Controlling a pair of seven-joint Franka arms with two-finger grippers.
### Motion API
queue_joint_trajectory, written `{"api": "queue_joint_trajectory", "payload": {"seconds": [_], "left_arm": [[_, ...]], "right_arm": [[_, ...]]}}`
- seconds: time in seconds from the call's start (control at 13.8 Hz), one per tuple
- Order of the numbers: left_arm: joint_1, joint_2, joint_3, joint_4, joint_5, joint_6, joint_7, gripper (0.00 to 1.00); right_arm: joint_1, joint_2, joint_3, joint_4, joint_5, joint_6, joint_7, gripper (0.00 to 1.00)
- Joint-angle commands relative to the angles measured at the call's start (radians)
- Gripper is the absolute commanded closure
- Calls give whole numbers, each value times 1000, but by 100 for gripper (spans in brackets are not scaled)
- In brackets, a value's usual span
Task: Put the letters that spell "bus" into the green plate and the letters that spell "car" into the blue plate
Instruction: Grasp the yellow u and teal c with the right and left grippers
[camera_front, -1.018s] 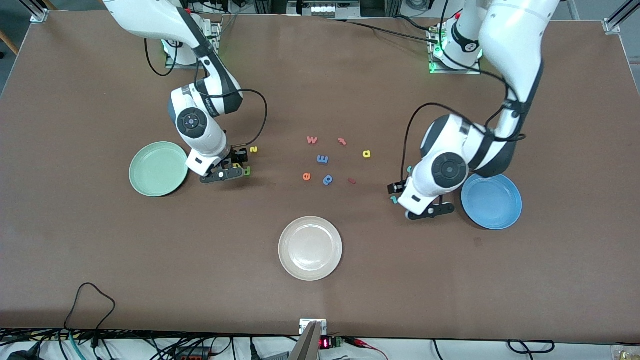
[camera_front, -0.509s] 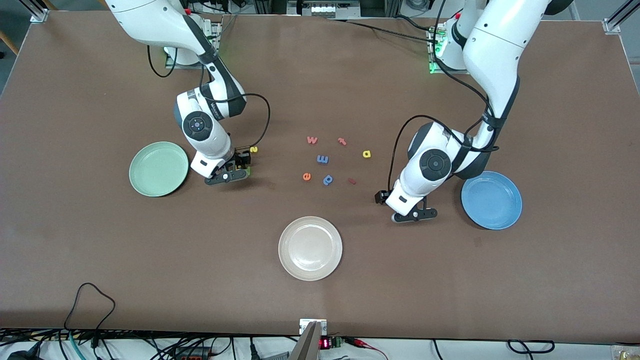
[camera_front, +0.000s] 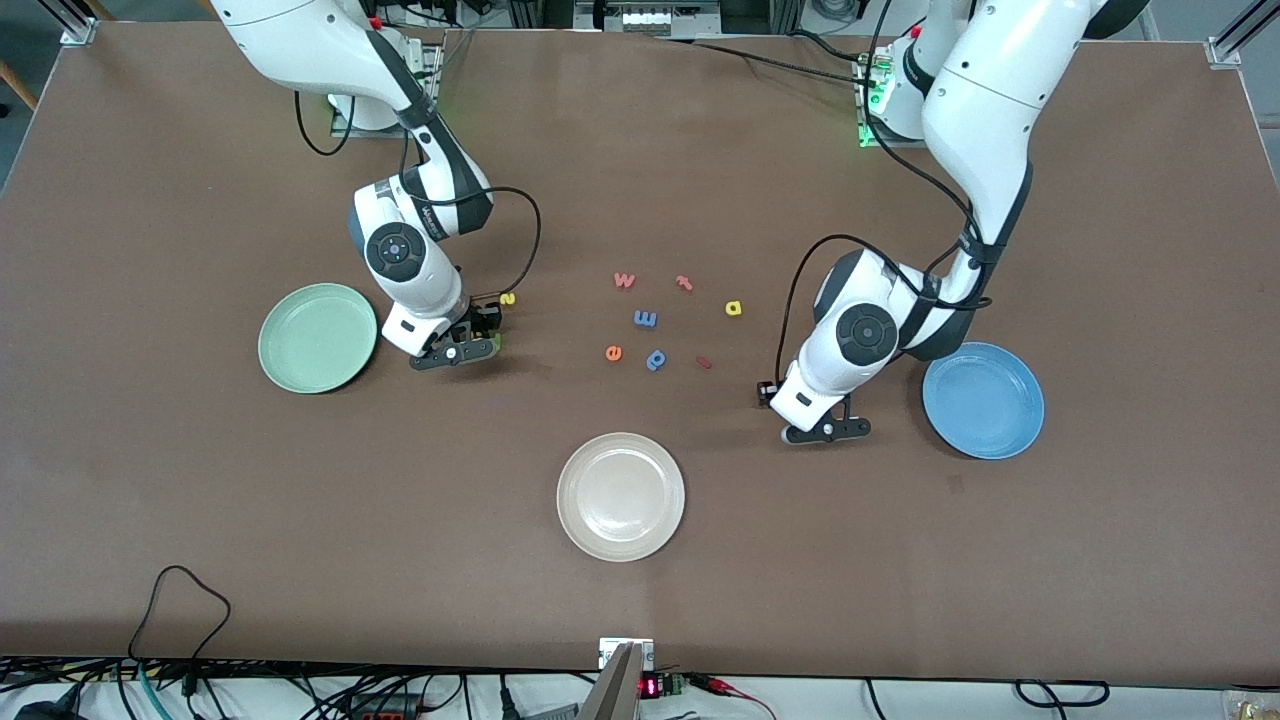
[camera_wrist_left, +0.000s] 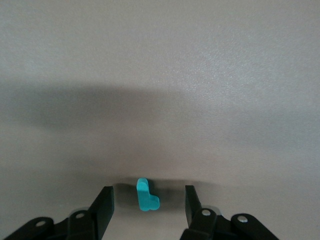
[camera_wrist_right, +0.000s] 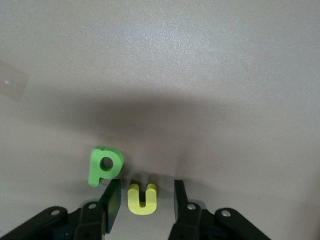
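1. Step: the first pick on both words. Both plates are bare and no letter is in either yet.
2. Right hand (camera_wrist_right: 146, 187) is down at the desk (camera_front: 200, 550), just beside the green plate (camera_front: 316, 338) in the mid part of the front view. Its fingers are apart, one each side of the yellow u (camera_wrist_right: 142, 200), with small gaps and no clamp yet.
3. Green b (camera_wrist_right: 103, 166) lies just beside the u, outside the fingers. Yellow s (camera_front: 508, 298) is near, a bit higher in the front view.
4. Left hand (camera_wrist_left: 148, 192) is down at the desk near the blue plate (camera_front: 983, 400). Its fingers are apart, straddling the teal r (camera_wrist_left: 145, 197), with a clear gap each side.
5. Yellow a (camera_front: 733, 308) sits among the spare letters (camera_front: 645, 319) mid-frame. The c isn't visible, probably under the left arm.
6. Next, my read: shut both hands squarely on the u and the r, lift straight up, then carry the u over the green plate and the r over the blue plate and release.
7. Watch: the right hand's finger sits close to the b and could nudge it. The foam is tiny, so a slip is likely if the grip is off-centre.
8. White plate (camera_front: 620, 497), lower centre, is not a target.
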Motion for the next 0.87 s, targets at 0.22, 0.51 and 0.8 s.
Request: {"api": "queue_joint_trajectory", "payload": {"seconds": [0.22, 0.51, 0.8], "left_arm": [[-13, 3, 7, -3, 1, 10, 18, 66], [-10, -2, 7, -5, 1, -2, 16, 84], [6, -57, 31, 12, 1, -117, 79, 88]], "right_arm": [[10, 13, -9, 6, 7, 14, 8, 76], [10, 11, -9, 6, 7, 12, 8, 95], [-18, -39, -9, 7, 7, -6, -5, 100]]}}
